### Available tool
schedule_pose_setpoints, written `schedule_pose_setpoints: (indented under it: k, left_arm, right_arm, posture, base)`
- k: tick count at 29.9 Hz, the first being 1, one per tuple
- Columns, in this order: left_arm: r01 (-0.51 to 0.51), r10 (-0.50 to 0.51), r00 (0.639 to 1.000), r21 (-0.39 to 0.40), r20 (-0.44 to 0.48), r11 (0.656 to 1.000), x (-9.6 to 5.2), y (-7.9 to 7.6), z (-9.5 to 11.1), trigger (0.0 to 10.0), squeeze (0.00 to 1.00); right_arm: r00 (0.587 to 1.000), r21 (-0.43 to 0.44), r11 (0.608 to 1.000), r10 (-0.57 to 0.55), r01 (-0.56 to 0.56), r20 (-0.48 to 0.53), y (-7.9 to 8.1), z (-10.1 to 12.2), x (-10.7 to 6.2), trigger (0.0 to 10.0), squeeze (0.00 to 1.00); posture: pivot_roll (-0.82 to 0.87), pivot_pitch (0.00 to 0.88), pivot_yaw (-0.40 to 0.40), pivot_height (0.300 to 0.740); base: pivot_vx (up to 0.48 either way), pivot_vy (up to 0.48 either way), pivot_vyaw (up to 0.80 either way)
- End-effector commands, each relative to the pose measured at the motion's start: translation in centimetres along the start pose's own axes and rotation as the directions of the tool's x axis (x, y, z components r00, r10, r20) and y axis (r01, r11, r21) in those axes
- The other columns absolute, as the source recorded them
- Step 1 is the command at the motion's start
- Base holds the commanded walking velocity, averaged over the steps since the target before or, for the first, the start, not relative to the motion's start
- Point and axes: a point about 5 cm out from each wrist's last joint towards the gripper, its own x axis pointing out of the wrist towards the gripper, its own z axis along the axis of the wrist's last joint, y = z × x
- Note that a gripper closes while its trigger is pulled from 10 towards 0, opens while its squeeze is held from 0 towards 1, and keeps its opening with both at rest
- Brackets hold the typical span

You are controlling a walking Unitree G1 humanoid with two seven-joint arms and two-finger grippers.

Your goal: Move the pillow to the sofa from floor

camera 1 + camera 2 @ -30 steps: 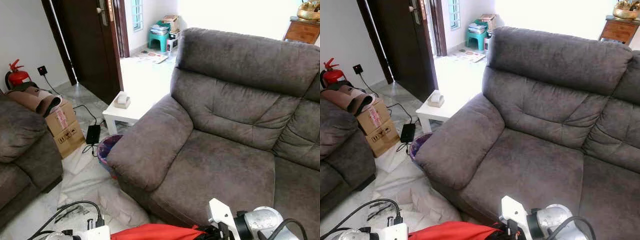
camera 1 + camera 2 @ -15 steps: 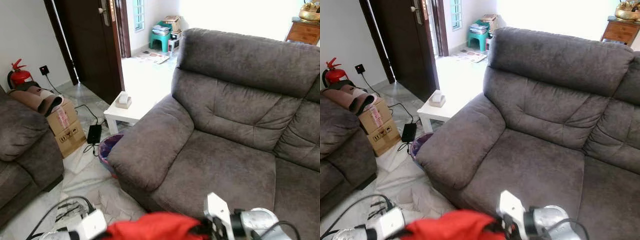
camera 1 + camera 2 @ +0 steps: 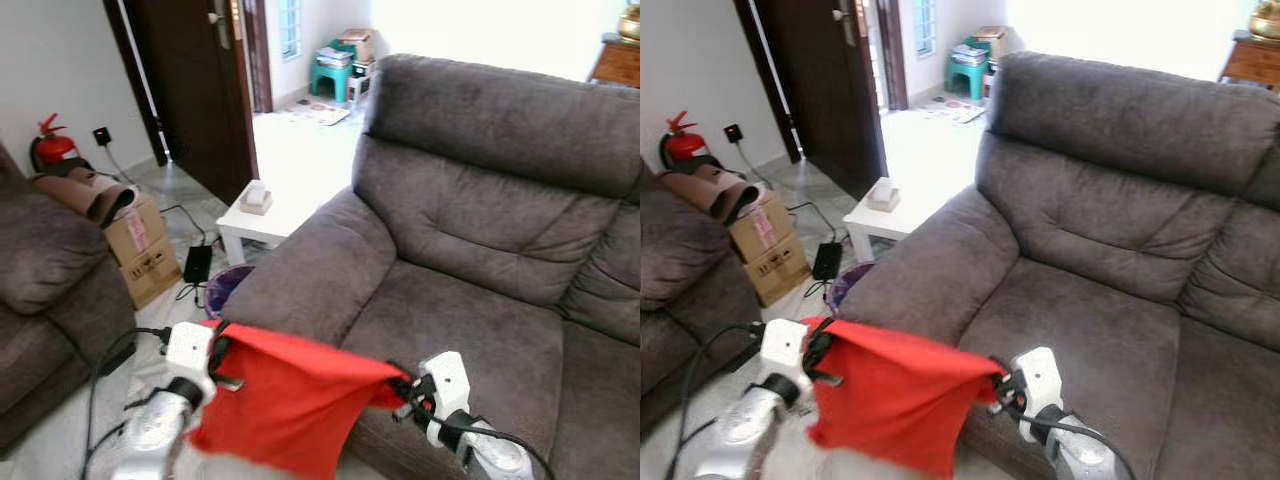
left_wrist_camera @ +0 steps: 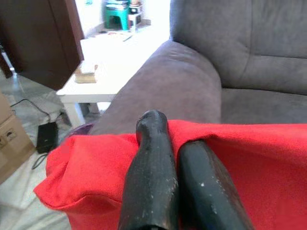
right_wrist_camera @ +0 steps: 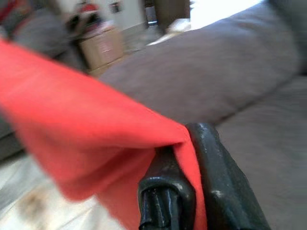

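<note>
Since earlier frame, red pillow [image 3: 285, 400] raised higher, off floor. Left end effector [image 3: 213, 352] and right end effector [image 3: 400, 392] each pinch upper corner. Lift done; placement on sofa [image 3: 470, 330] remains.

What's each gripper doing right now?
Left gripper: shut on one top corner of the red pillow.
Right gripper: shut on the other top corner, pillow hanging in front of the sofa.
</note>
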Motion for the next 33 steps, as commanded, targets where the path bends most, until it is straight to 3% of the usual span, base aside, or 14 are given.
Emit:
schedule_pose_setpoints:
  k: [1,3,9,19,25,33]
  left_arm:
    - [-0.049,0.048,0.997,0.020,0.057,0.999,0.3,0.8,1.3,10.0,0.00]
    - [-0.081,0.080,0.995,0.013,0.052,0.997,0.3,0.9,1.2,10.0,0.00]
    - [-0.079,0.078,0.996,0.012,0.043,0.997,0.2,1.1,1.2,10.0,0.00]
    - [-0.077,0.076,0.997,0.034,0.029,0.996,0.1,0.5,1.4,10.0,0.00]
    - [-0.099,0.099,0.995,0.025,0.026,0.995,-0.1,0.9,1.5,10.0,0.00]
    - [-0.117,0.117,0.993,0.023,0.022,0.993,-0.2,1.2,1.5,10.0,0.00]
  right_arm:
    - [0.989,0.042,0.992,-0.121,0.118,0.087,-1.7,1.2,-0.3,10.0,0.00]
    - [0.980,0.086,0.983,-0.171,0.163,0.103,-1.9,1.4,0.0,10.0,0.00]
    - [0.969,0.069,0.974,-0.222,0.216,0.108,-2.3,1.7,0.2,10.0,0.00]
    - [0.951,0.085,0.960,-0.278,0.268,0.137,-2.0,1.9,0.6,10.0,0.00]
    - [0.931,0.101,0.939,-0.341,0.329,0.130,-2.7,1.7,0.5,10.0,0.00]
    - [0.921,0.102,0.932,-0.360,0.348,0.146,-2.9,2.1,0.8,10.0,0.00]
  posture:
    - [-0.01,0.004,0.007,0.740]
    - [-0.02,0.000,0.008,0.740]
    - [-0.02,0.000,0.011,0.740]
    - [-0.02,0.000,0.004,0.740]
    - [-0.01,0.003,-0.007,0.740]
    - [-0.01,0.000,-0.011,0.740]
  base:
    - [0.000,0.000,-0.80]
    - [0.000,0.000,-0.80]
    - [0.000,-0.081,-0.80]
    - [0.000,-0.284,-0.80]
    - [0.000,-0.368,-0.80]
    - [0.000,-0.369,0.00]
